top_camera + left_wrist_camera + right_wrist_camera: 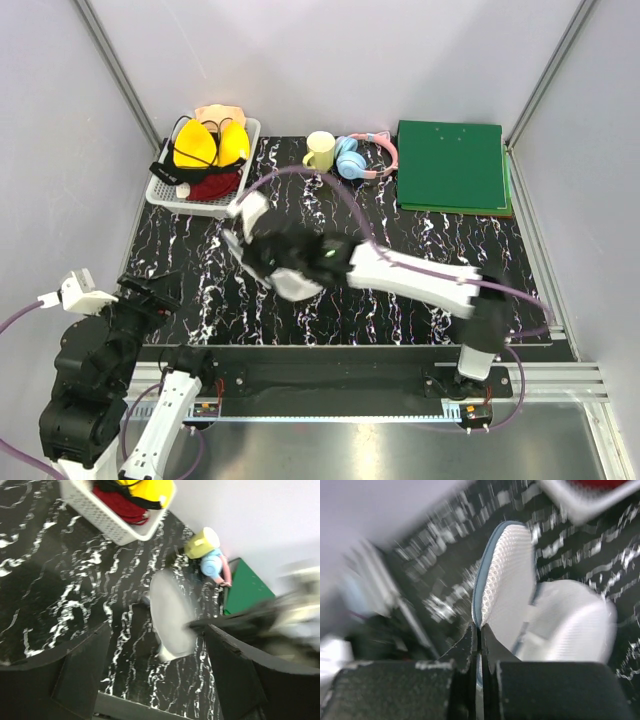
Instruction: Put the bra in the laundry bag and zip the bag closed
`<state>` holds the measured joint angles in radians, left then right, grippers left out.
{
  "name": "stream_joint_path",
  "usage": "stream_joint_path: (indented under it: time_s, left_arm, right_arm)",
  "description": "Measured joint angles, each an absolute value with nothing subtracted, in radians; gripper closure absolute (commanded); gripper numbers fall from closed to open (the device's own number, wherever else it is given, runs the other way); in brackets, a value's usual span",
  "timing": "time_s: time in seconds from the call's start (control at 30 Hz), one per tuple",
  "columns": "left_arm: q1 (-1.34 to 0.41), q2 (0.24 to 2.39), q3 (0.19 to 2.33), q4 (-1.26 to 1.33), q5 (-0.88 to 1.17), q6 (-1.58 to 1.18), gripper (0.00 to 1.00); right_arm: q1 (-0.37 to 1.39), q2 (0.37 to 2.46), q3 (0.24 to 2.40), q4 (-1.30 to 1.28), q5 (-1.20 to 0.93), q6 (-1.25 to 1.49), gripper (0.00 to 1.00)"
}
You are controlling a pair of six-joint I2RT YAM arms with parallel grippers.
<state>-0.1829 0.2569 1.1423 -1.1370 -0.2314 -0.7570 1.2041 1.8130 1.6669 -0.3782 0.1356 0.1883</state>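
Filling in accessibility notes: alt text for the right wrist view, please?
The right pincer is shut on the grey-edged rim of a white mesh laundry bag. The bag is open like a clamshell, one half upright and the other spread to the right. Behind it, blurred, are a black marbled table and the corner of a white basket.

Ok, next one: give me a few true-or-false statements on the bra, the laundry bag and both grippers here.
1. The bra lies in the white basket. True.
2. The left gripper holds the bra. False: it is open and empty, apart from the basket.
3. The right gripper is shut on the rim of the laundry bag. True.
4. The laundry bag is zipped closed. False: its two halves gape apart.
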Motion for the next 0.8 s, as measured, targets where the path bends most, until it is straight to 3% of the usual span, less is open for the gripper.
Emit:
stream_joint_path:
  time_s: [0.17, 0.3, 0.43, 0.57, 0.8]
  left_arm:
    - [-0.183, 0.258, 1.118, -1.081, -0.149, -0.754, 0.26]
    - [-0.183, 0.292, 1.070, -1.039, -0.046, -0.749, 0.29]
    - [-0.183, 0.355, 0.980, -0.989, 0.076, -0.744, 0.29]
    - [-0.183, 0.389, 0.876, -0.945, 0.189, -0.741, 0.27]
    - [-0.183, 0.451, 0.743, -0.878, 0.308, -0.738, 0.19]
  right_arm:
    - [1.069, 1.567, 1.613, -0.285, 0.019, 0.379, 1.00]
    - [0.912, 1.396, 1.375, -0.194, -0.039, 0.515, 1.00]
    - [0.888, 1.320, 1.110, -0.149, -0.065, 0.601, 1.00]
    - [0.862, 1.241, 0.854, -0.142, -0.071, 0.669, 1.00]
    - [0.808, 0.979, 0.645, -0.132, -0.061, 0.725, 1.00]
